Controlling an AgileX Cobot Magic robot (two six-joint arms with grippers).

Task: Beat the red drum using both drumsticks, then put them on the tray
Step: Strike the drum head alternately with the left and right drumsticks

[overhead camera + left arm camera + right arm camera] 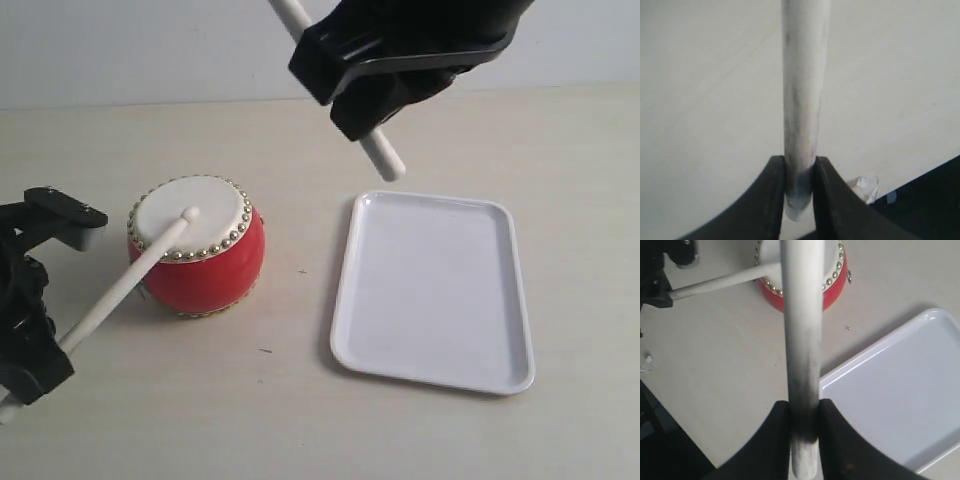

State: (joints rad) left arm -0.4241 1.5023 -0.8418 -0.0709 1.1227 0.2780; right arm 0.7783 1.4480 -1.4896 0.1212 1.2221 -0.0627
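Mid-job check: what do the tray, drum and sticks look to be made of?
Tray: likely plastic, smooth glossy white with a moulded rounded rim. Drum: glossy red body, lacquered wood or plastic, cannot tell; matte cream skin; metallic-looking gold studs. Left stick and right stick: pale, matte, probably wood; grey smudges in the wrist views.

Left end effector (40,355): positioned low, jaws closed against both sides of the first drumstick (801,100), gripping near its butt end. Right end effector (372,105): raised above and well apart from the left one, jaws closed on the second drumstick (802,315) near its butt end.
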